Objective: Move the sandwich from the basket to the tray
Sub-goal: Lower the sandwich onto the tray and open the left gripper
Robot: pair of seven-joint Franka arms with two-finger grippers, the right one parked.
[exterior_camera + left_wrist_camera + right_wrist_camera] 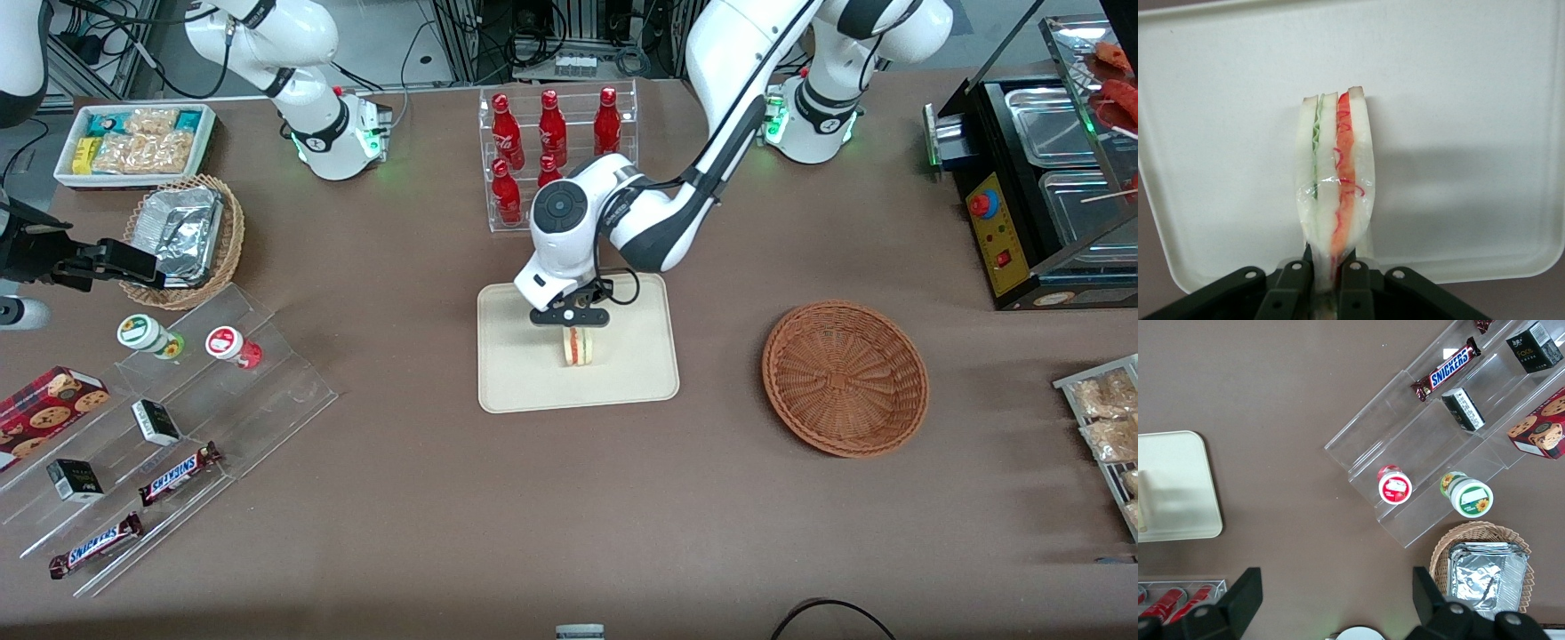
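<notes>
One tray (507, 373), one sandwich (580, 348), two baskets (845, 378) on the tabletop (444, 516). My claw (576, 331) is over the tray, clenched on the sandwich, which stands on edge on the tray. The sandwich is a pale bread wedge in clear film, with a green stripe and a red-orange stripe along its cut edge. The right-hand basket holds nothing.

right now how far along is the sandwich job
Mostly done. The right-hand basket holds nothing, so the pickup and carry are finished. In hand: the claw is over the tray, shut on the sandwich, which stands on edge at the tray; whether it touches the surface is unclear. Left: let go and lift the claw away.
</notes>
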